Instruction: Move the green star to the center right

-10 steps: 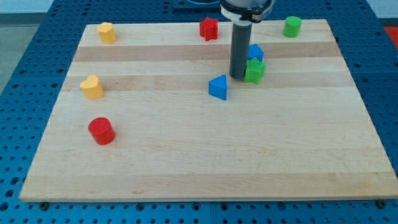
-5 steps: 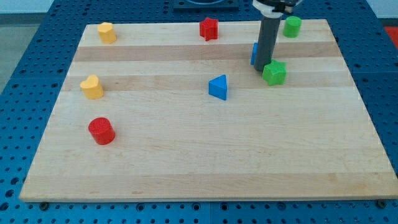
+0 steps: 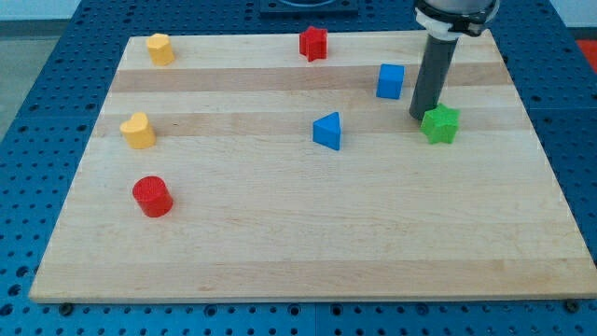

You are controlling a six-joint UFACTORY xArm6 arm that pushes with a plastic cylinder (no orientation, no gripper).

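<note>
The green star [image 3: 440, 123] lies on the wooden board [image 3: 308, 233] toward the view's right, a little above mid-height. My tip [image 3: 421, 116] stands right at the star's upper left edge, touching or nearly touching it. The dark rod rises from there to the view's top. A blue cube [image 3: 391, 81] sits to the upper left of the tip, apart from it. The rod hides the green cylinder seen earlier near the top right.
A blue triangle [image 3: 327, 131] lies near the board's middle. A red star [image 3: 313, 43] is at the top centre. A yellow block [image 3: 160, 48] is at the top left, a yellow heart [image 3: 138, 131] at the left, and a red cylinder [image 3: 152, 197] below it.
My tip has moved to the view's right and slightly down, pushing the green star with it away from the blue cube. The rod now covers the green cylinder.
</note>
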